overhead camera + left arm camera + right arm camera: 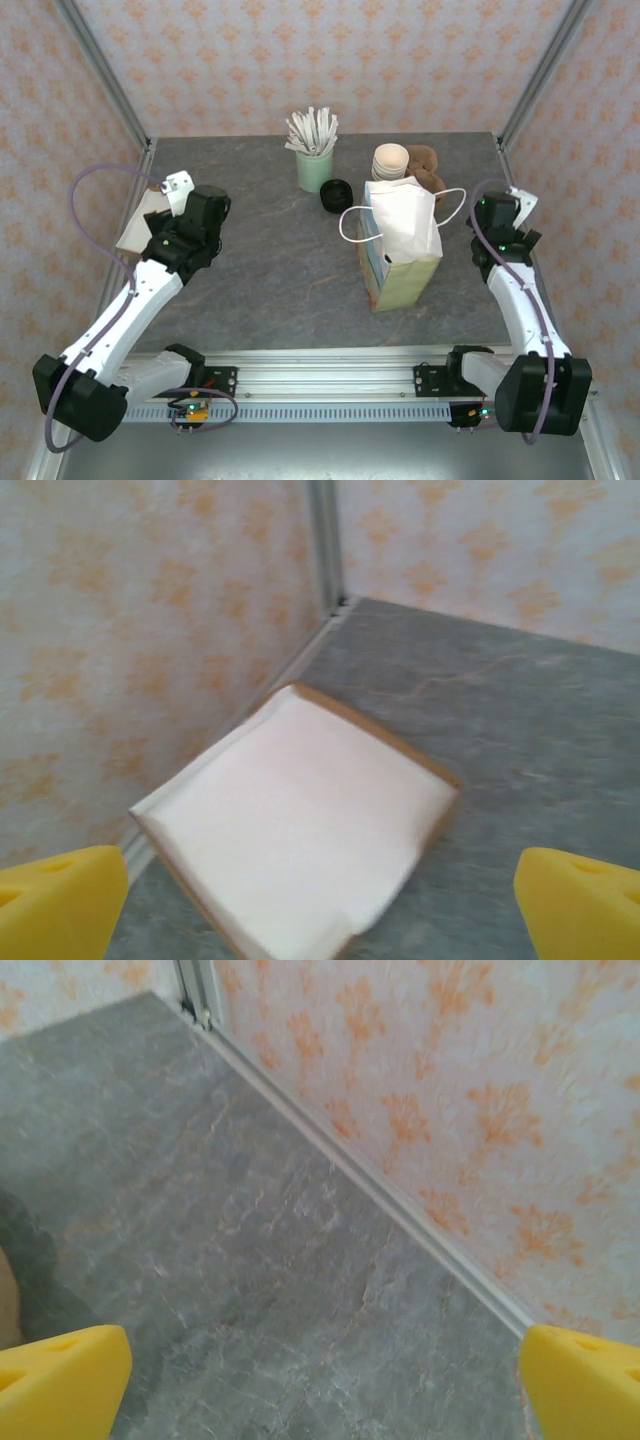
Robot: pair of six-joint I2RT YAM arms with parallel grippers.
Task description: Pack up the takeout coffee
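Where the takeout coffee sits, its lid faces the camera.

Overhead looking down, both wrist cameras close over same table

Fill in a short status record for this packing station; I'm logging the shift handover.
paper bag: standing, centre right
takeout coffee: on the table, beside the stick mug, outside the paper bag
napkins: far left edge
left pincer: open, empty, over the napkins
right pincer: open, empty, over bare table
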